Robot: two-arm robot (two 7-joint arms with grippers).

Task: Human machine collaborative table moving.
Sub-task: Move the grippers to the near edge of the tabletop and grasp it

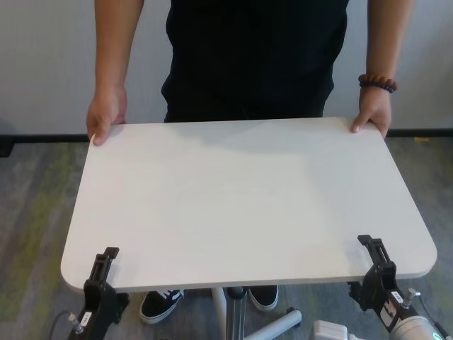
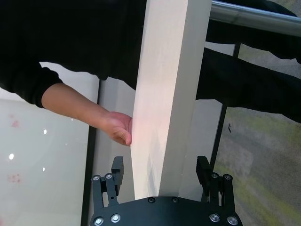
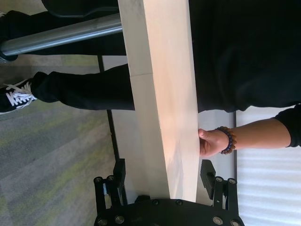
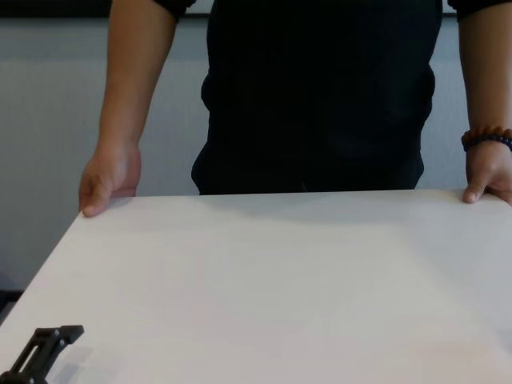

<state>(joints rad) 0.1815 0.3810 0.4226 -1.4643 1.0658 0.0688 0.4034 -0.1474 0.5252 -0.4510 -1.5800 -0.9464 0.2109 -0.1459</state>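
We are at the gripping step. The desk (image 1: 248, 205) stands on the carpet between us and the person (image 1: 255, 57), whose hands hold its two far corners. Our left gripper (image 1: 105, 268) and right gripper (image 1: 376, 259) straddle the near edge at its two corners, one finger above the top and one below, both released with a gap to the board. Next, we judge, both sets of fingers must close on the edge together, evenly, before either side lifts or pushes, so the top stays level.
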